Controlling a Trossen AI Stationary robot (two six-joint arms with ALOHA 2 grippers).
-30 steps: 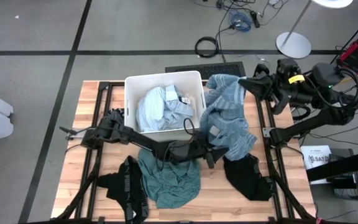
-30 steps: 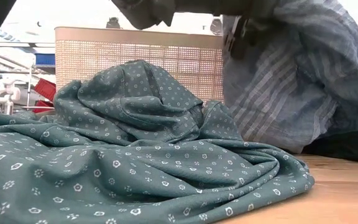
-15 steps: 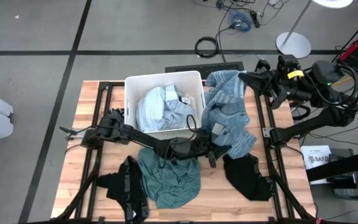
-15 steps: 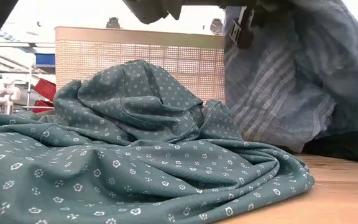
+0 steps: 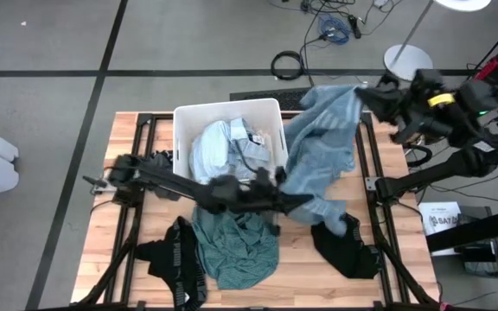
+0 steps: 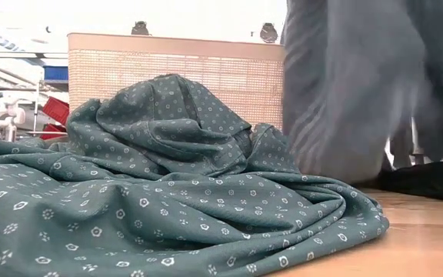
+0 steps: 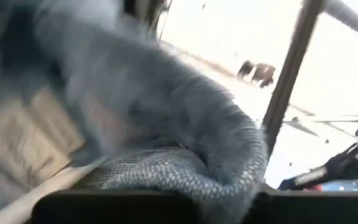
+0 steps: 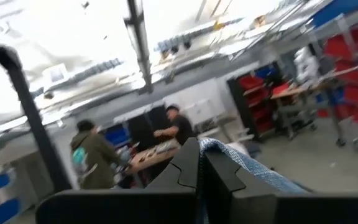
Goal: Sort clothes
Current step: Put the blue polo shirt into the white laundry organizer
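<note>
A blue striped garment (image 5: 322,147) hangs stretched between my two grippers, beside the white bin (image 5: 182,117); the low view shows the garment (image 6: 360,85) hanging above the table. My right gripper (image 5: 366,93) is shut on its far upper corner, above the table's far right. My left gripper (image 5: 290,202) is shut on its lower part near the table's middle. A teal-green patterned garment (image 5: 236,246) lies crumpled on the table near the front; it fills the low view (image 6: 168,185). Light blue clothes (image 5: 223,147) lie in the bin. My left gripper is shut on the lower part of the blue garment (image 5: 305,206), reaching in level from the table's left. In its wrist view the cloth (image 7: 166,124) bulges over the fingers and hides the place of contact. My right gripper pinches an edge of the garment's upper corner (image 8: 241,163) between its two shut fingers (image 8: 188,168). The cloth hangs down from it toward the left gripper, and its lowest tip (image 5: 335,226) reaches the black garment.
A black garment with white lettering (image 5: 178,259) lies at the front left and a black one (image 5: 348,249) at the front right, under the hanging cloth's tip. Bare wood (image 5: 145,130) shows left of the bin. People stand in the room beyond (image 8: 98,162).
My left gripper has shut on the blue garment's lower part. My right gripper has shifted a little toward the far right with the upper corner. The garment has come up off the table and spread out between the two, covering a little more of the black garment.
</note>
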